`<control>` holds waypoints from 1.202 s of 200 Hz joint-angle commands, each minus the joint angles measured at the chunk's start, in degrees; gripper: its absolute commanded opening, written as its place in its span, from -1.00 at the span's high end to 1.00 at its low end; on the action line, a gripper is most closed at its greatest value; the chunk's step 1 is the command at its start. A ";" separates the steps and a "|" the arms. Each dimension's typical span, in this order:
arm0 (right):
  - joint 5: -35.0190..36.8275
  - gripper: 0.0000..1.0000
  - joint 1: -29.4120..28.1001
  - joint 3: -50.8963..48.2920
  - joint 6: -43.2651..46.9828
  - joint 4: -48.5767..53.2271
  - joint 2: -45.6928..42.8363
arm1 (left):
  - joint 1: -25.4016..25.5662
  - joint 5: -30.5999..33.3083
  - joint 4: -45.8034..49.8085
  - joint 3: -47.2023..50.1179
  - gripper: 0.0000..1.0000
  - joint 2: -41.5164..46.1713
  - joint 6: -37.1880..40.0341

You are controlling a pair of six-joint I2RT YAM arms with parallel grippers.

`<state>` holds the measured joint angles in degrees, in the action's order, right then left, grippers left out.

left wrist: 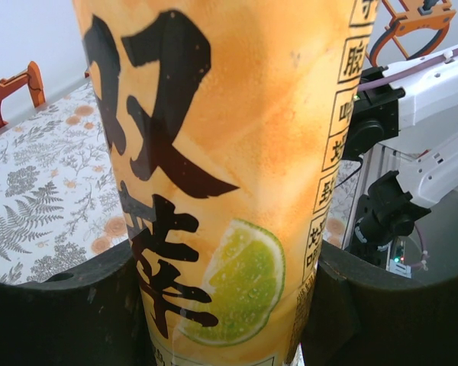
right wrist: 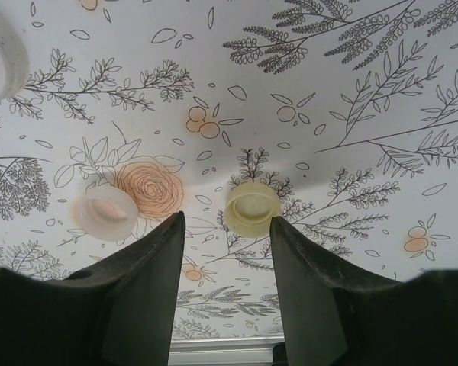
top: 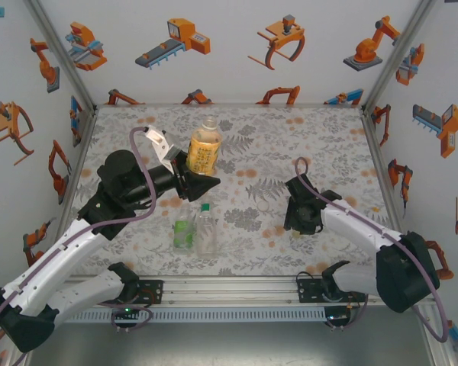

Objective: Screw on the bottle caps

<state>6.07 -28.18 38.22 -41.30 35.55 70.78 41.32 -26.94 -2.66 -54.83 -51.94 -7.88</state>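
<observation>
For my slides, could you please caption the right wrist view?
Open right gripper lined up on a yellowish cap, a pale cap alongside.

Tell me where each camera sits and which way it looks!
Top external: high behind the arms, looking down on the table, both arms and the amber bottle.
Left wrist: on the left arm, facing the amber bottle gripped between its own fingers.
Right wrist: on the right arm, looking down at the yellowish cap past its open fingers.
Shared: top and left wrist both see the amber bottle.
</observation>
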 commanded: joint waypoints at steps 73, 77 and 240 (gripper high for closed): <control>1.05 -0.02 0.67 -0.40 0.40 0.94 0.48 | 0.08 -0.04 -2.51 -0.10 1.00 -0.01 -0.91; 1.05 -0.03 0.65 -0.41 0.35 0.91 0.56 | 0.05 -0.02 -2.51 -0.08 1.00 -0.12 -0.91; -0.17 -0.04 0.85 -1.35 0.27 -0.80 2.62 | 0.07 0.36 -2.46 0.25 1.00 -0.38 -0.78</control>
<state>5.80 -27.81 37.06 -41.30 34.65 73.28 41.32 -26.59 -3.22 -54.72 -52.38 -8.10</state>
